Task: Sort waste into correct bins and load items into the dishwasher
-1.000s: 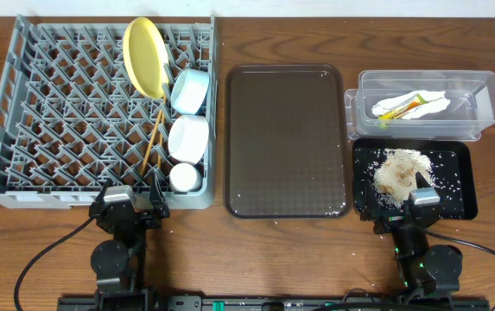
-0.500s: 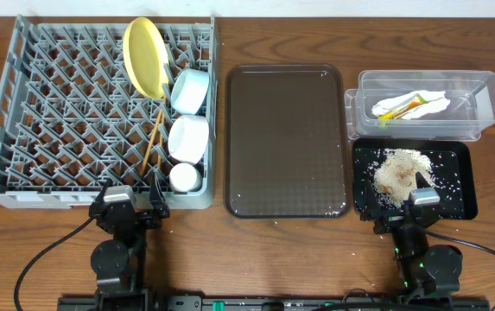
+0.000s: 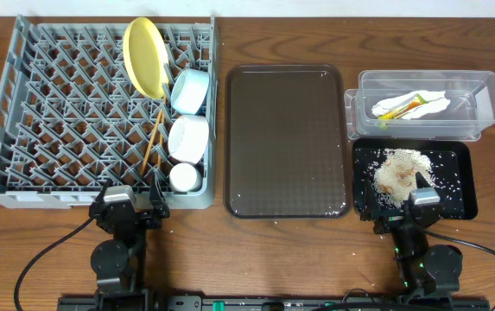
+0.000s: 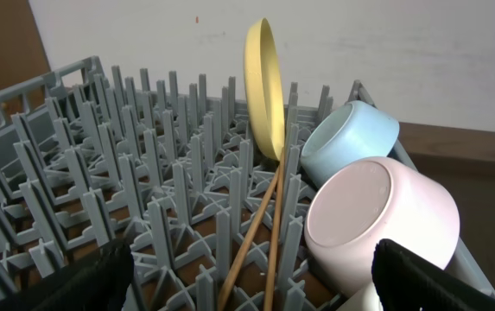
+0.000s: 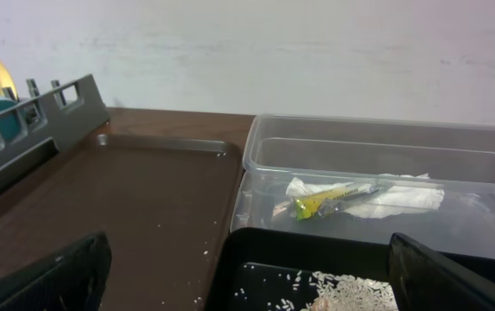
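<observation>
Holding the left hand (image 3: 129, 208) raised at the near edge of the desk (image 3: 48, 250), just short of the dish rack (image 3: 5, 130), spreading the fingers (image 4: 92, 281) wide apart and gripping nothing. Parking the right hand (image 3: 409, 210) the same way at the near rim of the black tray (image 3: 459, 186), fingers (image 5: 57, 281) likewise spread and empty.

Standing the yellow plate (image 3: 146, 56) on edge toward the far side of the rack, probably for propping upright between the pegs (image 3: 83, 86). Tipping the light blue bowl (image 3: 190, 90) and the white bowl (image 3: 188, 136) on their sides along the rack's right wall, just near of the plate, bases turning toward the left wrist camera, presumably for draining. Seating the small white cup (image 3: 184, 177) nearest of all, in the near right corner. Slanting the chopsticks (image 3: 153, 138) through the grid just left of the bowls, leaning among pegs rather than lying flat.

Separating the waste on the right: piling the rice scraps (image 3: 398, 168) in the black tray, loose grains scattering over its floor, and laying the napkin (image 3: 424, 102) and snack wrapper (image 3: 396, 109) together in the clear box (image 3: 485, 95) just beyond, apparently keeping dry rubbish apart from food. Leaving the brown serving tray (image 3: 288, 138) in the middle carrying only a few specks.

Judging the sorting and loading as done or very nearly so, seeing nothing of the task lying loose on the desk, and hence reading both hands as sitting clear on purpose.
</observation>
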Controlling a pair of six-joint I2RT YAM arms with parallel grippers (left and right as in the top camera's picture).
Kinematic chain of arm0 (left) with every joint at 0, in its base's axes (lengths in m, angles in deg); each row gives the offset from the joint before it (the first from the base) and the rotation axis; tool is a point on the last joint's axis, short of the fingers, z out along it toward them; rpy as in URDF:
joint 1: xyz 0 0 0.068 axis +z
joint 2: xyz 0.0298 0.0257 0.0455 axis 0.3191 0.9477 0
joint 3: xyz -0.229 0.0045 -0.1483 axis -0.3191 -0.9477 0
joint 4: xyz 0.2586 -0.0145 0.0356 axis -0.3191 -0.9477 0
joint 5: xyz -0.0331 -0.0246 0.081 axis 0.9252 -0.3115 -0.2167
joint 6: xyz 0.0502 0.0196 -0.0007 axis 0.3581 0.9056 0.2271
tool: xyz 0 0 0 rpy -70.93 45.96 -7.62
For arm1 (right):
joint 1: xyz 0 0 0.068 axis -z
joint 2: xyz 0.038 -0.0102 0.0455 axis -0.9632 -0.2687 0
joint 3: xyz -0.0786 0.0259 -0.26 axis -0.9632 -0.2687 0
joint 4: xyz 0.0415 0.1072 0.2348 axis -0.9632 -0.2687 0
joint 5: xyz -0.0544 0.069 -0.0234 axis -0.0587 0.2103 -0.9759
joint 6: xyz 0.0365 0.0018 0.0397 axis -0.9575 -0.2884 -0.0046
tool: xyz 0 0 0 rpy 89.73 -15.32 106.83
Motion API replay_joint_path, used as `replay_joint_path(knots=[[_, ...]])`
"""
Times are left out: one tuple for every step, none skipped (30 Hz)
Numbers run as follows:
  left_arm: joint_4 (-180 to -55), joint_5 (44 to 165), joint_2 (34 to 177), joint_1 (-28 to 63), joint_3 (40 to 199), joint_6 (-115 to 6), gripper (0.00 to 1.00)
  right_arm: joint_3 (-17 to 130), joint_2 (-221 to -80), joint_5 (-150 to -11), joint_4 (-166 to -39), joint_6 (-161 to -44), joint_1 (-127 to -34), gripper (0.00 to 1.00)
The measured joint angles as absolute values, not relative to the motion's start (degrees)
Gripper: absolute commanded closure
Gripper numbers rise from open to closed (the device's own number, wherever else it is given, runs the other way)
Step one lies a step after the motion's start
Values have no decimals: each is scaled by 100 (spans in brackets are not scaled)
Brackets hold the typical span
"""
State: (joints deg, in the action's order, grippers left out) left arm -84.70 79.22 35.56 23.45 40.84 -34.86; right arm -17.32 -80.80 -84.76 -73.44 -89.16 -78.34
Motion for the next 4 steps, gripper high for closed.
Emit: replay_joint_path(knots=[[-8470, 7920, 3556, 2345, 4082, -3486, 12, -1732, -8080, -8476, -7344, -8916, -7834, 1], [-8470, 7920, 3556, 2343, 4082, -3486, 12, -1732, -8080, -8476, -7344, -8916, -7834, 1], [-8470, 7920, 3556, 2343, 4082, -3486, 12, -1732, -8080, -8476, -7344, -8916, -7834, 1], [-8472, 7922, 3556, 2343, 4082, -3486, 12, -1732, -8080, -8476, -7344, -8916, -7834, 1]])
